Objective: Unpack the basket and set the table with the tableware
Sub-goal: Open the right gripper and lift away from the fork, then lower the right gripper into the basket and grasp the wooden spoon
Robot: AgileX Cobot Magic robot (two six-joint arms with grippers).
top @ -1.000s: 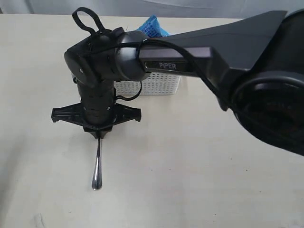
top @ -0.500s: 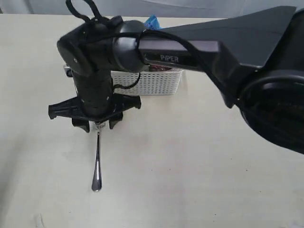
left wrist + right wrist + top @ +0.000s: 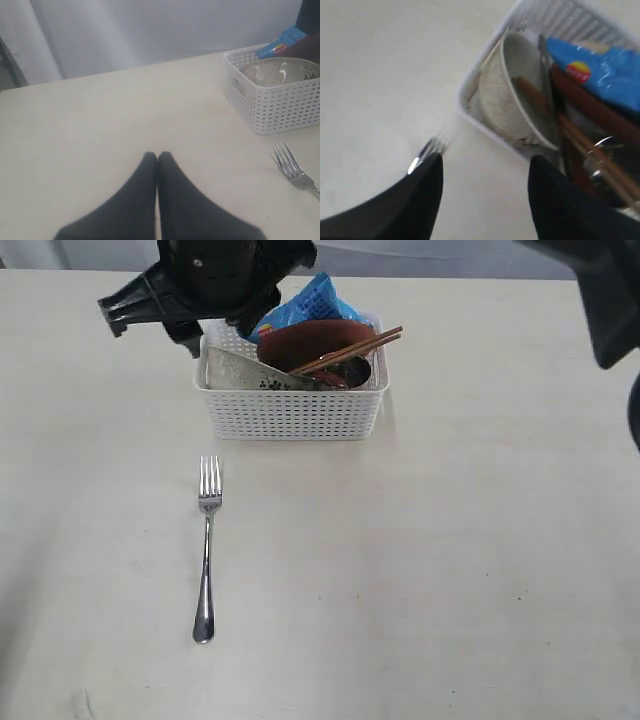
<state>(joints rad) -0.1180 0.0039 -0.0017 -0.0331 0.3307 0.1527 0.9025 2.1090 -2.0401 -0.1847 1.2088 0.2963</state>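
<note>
The white lattice basket [image 3: 290, 412] stands at the back of the beige table [image 3: 430, 560]. Inside it lean a pale bowl [image 3: 250, 372], a reddish-brown plate [image 3: 315, 343] and wooden chopsticks [image 3: 352, 347]. A steel fork [image 3: 207, 540] lies alone on the table in front of the basket, tines toward it. My right gripper [image 3: 200, 315] hangs open and empty above the basket's left end; its wrist view shows the bowl [image 3: 512, 95], chopsticks [image 3: 580, 145] and fork tines [image 3: 429, 148]. My left gripper [image 3: 158, 156] is shut and empty, well above bare table, away from the basket [image 3: 275, 107] and fork [image 3: 294, 172].
A blue chip bag [image 3: 308, 302] sticks up at the back of the basket. Bare tabletop spreads to the right of and in front of the basket. A pale curtain [image 3: 150, 30] hangs behind the table's far edge.
My right gripper has let go of the fork, risen and pulled back from it to above the basket's left end. The fork stays where it was laid.
</note>
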